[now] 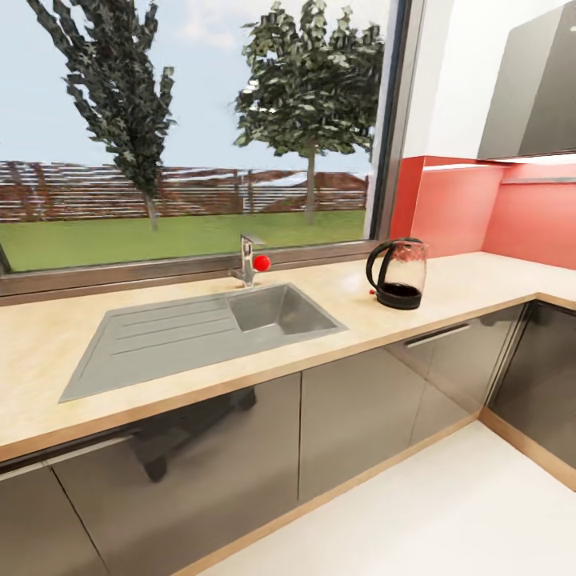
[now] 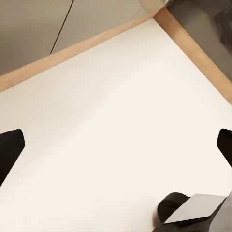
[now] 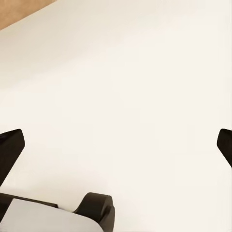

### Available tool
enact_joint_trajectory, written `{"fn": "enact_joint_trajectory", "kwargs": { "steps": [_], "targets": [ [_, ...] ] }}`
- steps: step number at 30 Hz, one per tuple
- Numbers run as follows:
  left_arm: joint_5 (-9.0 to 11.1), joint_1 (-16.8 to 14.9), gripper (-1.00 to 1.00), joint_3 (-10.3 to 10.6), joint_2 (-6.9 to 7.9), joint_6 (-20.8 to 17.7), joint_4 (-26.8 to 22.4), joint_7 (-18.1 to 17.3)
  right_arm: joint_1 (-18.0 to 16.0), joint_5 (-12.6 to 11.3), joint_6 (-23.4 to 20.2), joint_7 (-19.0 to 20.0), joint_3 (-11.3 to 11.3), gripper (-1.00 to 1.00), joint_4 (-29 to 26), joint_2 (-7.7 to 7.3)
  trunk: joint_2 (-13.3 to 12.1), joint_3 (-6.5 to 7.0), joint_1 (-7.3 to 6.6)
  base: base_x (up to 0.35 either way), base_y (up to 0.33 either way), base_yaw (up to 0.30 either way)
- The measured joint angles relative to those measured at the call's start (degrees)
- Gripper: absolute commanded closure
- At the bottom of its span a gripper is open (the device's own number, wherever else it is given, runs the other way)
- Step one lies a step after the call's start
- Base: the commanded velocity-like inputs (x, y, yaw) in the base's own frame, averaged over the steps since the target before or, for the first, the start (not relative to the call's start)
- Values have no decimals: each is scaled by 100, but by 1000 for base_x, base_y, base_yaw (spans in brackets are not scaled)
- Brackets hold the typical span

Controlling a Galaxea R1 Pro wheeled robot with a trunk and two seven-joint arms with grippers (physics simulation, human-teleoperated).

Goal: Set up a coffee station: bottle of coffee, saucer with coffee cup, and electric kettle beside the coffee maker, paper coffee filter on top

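One long kitchen countertop [image 1: 480, 276] of pale, faintly mottled wood fills most of what we see from the head, thin-edged and turning a corner at the right. Under it we count four glossy grey cabinet fronts [image 1: 356, 424], flat and mirror-like, with a wooden plinth below and a smooth cream floor [image 1: 416, 512]. One large window [image 1: 192, 120] sits behind the worktop, and through it we see two trees, a lawn and a slatted fence. One red splashback [image 1: 472, 208] covers the wall at the right, beneath one dark wall cabinet [image 1: 532, 88].

Set into the worktop is one matte grey steel sink [image 1: 280, 308], a rectangular bowl with a ribbed drainer to its left, and one squared metal tap [image 1: 250, 258] with a single red knob stands behind it.

One electric kettle [image 1: 398, 274] stands on the countertop to the right of the sink: rounded clear glass, black base, curved black handle.

Our left gripper [image 2: 116, 145] and right gripper [image 3: 116, 145] each show two black fingertips spread wide apart over the bare floor, holding nothing.
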State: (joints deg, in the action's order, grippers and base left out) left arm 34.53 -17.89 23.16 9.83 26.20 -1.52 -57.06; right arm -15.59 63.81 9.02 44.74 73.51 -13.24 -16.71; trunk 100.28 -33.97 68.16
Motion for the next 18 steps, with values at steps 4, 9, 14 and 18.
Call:
{"fn": "enact_joint_trajectory", "kwargs": {
  "steps": [4,9,14,18],
  "targets": [
    [1,0,-100,0,2,0,1,-5,0,0,-1,7,4,-100,1,6,0,0,1,9,-13,0],
    [-8,205,-100,-43,50,-39,13,-8,-680,-1145,-47,94,68,-100,-1181,187,0,-1,1,0,0,0],
    [6,311,-100,-122,47,-47,17,-12,-1100,-1320,-96,513,59,-100,-1402,238,0,0,1,0,0,0],
    [7,411,-100,-175,36,-51,18,-13,-1549,-1376,-474,1018,58,-100,-1689,286,0,0,1,0,0,0]
  ]
}}
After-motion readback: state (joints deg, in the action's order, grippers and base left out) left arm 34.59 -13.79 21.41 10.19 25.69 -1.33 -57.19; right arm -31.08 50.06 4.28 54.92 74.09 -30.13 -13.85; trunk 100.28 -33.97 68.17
